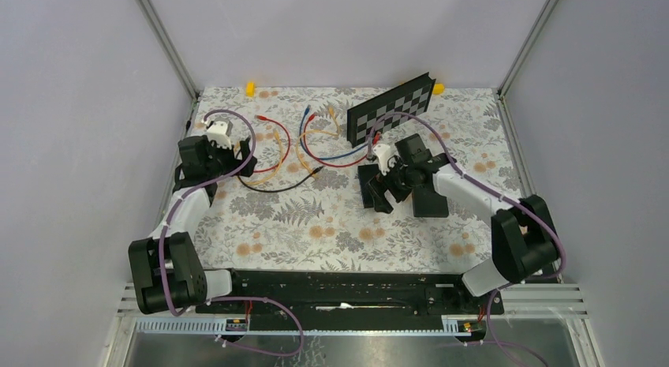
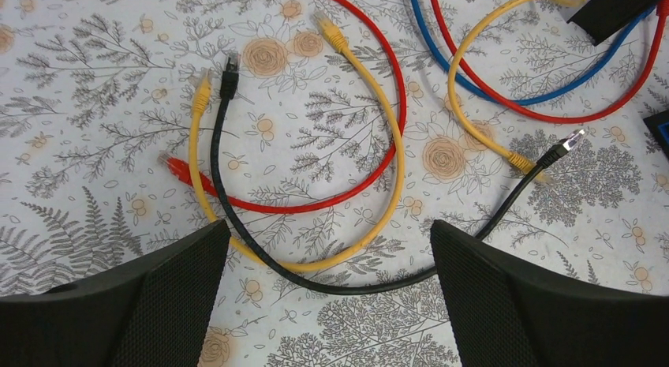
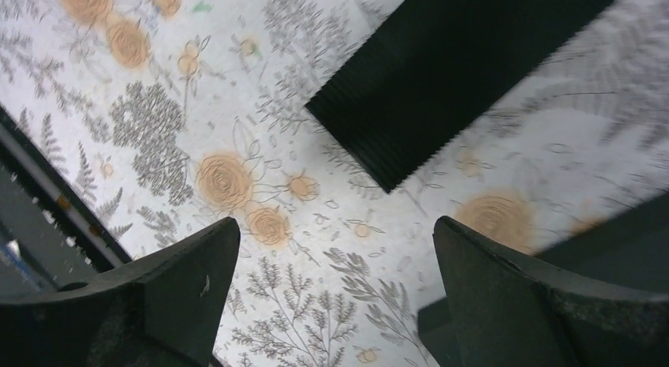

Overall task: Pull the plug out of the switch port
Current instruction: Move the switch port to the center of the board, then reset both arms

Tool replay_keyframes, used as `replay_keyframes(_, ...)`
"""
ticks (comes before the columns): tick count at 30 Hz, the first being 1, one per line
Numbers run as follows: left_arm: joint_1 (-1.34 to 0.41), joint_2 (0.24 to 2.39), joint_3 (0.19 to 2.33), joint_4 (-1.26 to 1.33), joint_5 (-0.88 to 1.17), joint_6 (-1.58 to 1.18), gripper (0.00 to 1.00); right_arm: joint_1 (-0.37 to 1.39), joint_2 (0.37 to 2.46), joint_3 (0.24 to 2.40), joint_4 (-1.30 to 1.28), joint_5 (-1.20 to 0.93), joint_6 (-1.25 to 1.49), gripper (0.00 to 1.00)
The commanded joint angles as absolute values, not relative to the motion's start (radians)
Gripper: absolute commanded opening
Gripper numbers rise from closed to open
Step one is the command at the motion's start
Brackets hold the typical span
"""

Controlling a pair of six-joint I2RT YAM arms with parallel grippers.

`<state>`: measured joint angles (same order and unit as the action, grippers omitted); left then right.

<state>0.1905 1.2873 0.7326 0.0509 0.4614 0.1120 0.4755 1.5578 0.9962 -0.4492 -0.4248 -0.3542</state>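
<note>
On my flower-printed tablecloth (image 1: pixel 315 241) I list a black-and-white chequered slanted panel (image 1: pixel 392 106) at the far side, right of centre, with a flat black box (image 1: pixel 432 203) nearer me in front of it. Left of the panel lie the thin patch leads: a blue cable (image 2: pixel 435 48) closest to it, then a red cable (image 2: pixel 292 210) and a yellow cable (image 2: pixel 335 37) crossing each other, and a black cable (image 2: pixel 229 81) looping nearest me. A small yellow plastic block (image 1: pixel 250 88) sits at the far edge, behind the leads.

a: where is the left gripper (image 2: pixel 329 229)?
b: out on the left side, the left arm (image 1: pixel 183 213) stretched forward, fingers spread wide.
a: and the right gripper (image 3: pixel 337 225)?
b: the right arm (image 1: pixel 473 189) bends inward toward the middle, wrist tipped down, fingers just as wide.
</note>
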Motion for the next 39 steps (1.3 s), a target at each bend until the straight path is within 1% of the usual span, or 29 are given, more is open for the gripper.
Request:
replay_keyframes(1,0.190,1.220,0.730,0.075,0.441,0.161,0.99,0.480,1.418,0.997,-0.395,-0.215,-0.299,1.00)
replay_keyframes(9,0.190,1.120,0.770,0.000,0.470,0.140,0.99,0.465,1.181,0.933,-0.312,0.055,-0.278,1.00)
replay_keyframes(12,0.192,1.093,0.808,-0.081,0.471,0.126,0.99,0.452,1.105,0.913,-0.285,0.086,-0.266,1.00)
replay_keyframes(17,0.200,1.021,0.823,-0.132,0.450,0.084,0.99,0.439,1.007,0.875,-0.245,0.123,-0.204,1.00)
replay_keyframes(19,0.203,0.991,0.816,-0.144,0.455,0.092,0.99,0.415,0.970,0.849,-0.226,0.067,-0.184,1.00)
replay_keyframes(28,0.203,0.831,0.815,-0.282,0.482,0.199,0.99,0.343,0.809,0.795,-0.212,0.030,-0.206,1.00)
replay_keyframes(34,0.204,0.714,0.704,-0.212,0.584,0.158,0.99,0.243,0.706,0.766,-0.200,-0.099,-0.190,1.00)
replay_keyframes(39,0.204,0.697,0.669,-0.183,0.562,0.156,0.99,0.185,0.644,0.756,-0.196,-0.146,-0.183,1.00)
